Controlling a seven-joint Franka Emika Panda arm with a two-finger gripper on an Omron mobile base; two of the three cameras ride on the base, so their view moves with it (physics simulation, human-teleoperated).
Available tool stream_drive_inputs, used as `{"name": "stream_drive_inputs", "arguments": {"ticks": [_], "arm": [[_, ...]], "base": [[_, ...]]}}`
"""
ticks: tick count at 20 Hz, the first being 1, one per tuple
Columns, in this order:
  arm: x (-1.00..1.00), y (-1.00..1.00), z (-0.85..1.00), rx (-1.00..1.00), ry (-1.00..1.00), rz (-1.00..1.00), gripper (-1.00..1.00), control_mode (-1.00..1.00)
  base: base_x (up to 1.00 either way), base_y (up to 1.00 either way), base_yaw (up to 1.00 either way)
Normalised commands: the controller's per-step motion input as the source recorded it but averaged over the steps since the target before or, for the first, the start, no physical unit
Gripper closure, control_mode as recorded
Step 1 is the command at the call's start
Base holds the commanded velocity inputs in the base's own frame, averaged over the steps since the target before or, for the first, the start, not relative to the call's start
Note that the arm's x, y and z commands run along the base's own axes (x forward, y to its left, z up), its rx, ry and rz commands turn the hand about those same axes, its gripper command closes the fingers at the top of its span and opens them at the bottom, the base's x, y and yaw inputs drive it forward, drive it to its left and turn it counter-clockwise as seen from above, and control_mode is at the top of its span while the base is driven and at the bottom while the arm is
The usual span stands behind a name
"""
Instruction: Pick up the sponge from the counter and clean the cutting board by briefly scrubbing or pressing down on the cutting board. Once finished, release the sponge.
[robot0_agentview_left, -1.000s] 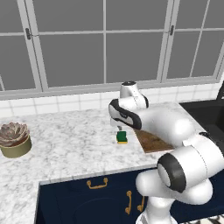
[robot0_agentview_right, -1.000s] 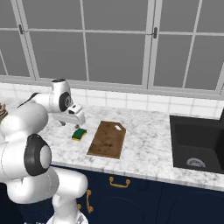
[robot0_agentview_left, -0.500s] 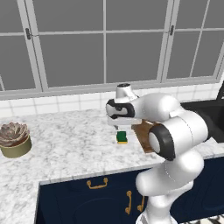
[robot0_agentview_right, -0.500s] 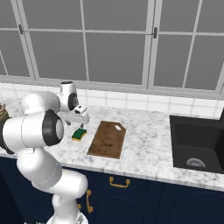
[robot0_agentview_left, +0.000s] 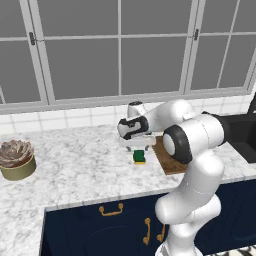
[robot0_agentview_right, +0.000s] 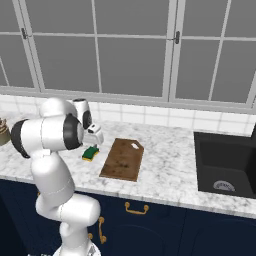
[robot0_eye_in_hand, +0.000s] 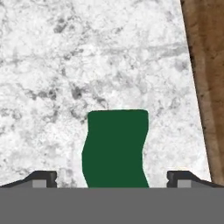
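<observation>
The gripper hangs over the sponge, jaws spread wide and grasping nothing. The sponge lies on the counter, just beside the board.

The white Franka Panda arm with dark joints folds forward from its base, elbow raised and forearm angled down, so the hand hangs low over the surface. Its 2-finger gripper points straight down, jaws spread wide with nothing clamped between them, each dark fingertip standing well apart.
</observation>
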Motion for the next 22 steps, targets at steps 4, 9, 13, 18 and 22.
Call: {"name": "stream_drive_inputs", "arguments": {"ticks": [4,9,13,18,22], "arm": [[0.01,0.0,-0.41,0.0,0.0,0.0,-1.0,-1.0],[0.0,0.0,-0.26,0.0,0.0,0.0,-1.0,-1.0],[0.0,0.0,-0.21,0.0,0.0,0.0,-1.0,-1.0],[0.0,0.0,-0.24,0.0,0.0,0.0,-1.0,-1.0],[0.0,0.0,-0.24,0.0,0.0,0.0,1.0,-1.0]], "base": [[0.0,0.0,0.0],[0.0,0.0,0.0],[0.0,0.0,0.0],[0.0,0.0,0.0],[0.0,0.0,0.0]]}}
